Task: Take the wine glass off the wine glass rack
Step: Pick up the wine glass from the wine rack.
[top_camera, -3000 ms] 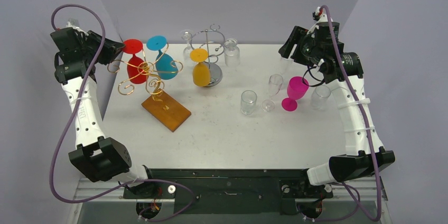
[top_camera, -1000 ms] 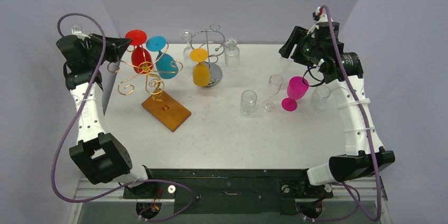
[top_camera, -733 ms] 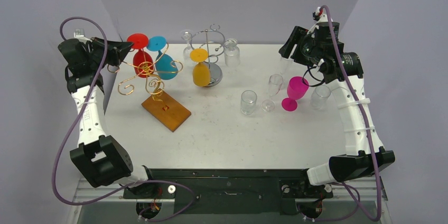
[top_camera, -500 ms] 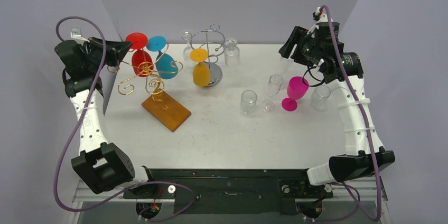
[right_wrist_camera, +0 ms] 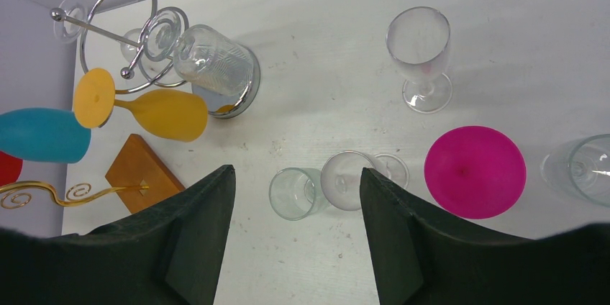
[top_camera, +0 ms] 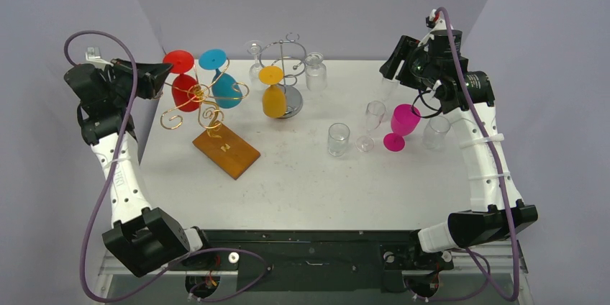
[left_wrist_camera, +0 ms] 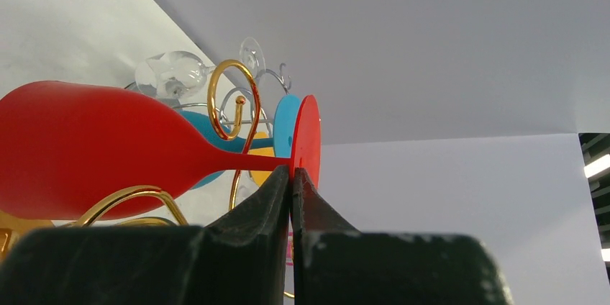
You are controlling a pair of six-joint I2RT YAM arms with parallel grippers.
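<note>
A red wine glass (top_camera: pixel 184 90) hangs upside down at the left end of the gold wire rack (top_camera: pixel 206 106), its round foot (top_camera: pixel 178 61) uppermost. My left gripper (top_camera: pixel 162 69) is shut on the edge of that foot. In the left wrist view the jaws (left_wrist_camera: pixel 292 173) pinch the red disc, and the stem (left_wrist_camera: pixel 244 162) crosses a gold loop (left_wrist_camera: pixel 231 100) of the rack. A blue wine glass (top_camera: pixel 225 86) hangs beside the red one. My right gripper (right_wrist_camera: pixel 295 171) is open and empty, high over the right side of the table (top_camera: pixel 302 175).
The gold rack stands on a wooden base (top_camera: pixel 226 149). A silver rack (top_camera: pixel 286 60) behind it carries a yellow glass (top_camera: pixel 274 98) and clear glasses. A clear tumbler (top_camera: pixel 338 139), clear stemmed glasses (top_camera: pixel 372 116) and a pink glass (top_camera: pixel 401 124) stand at the right.
My left arm has drawn back to the left, and the red glass has moved left and down a little with it. The right arm has not moved.
</note>
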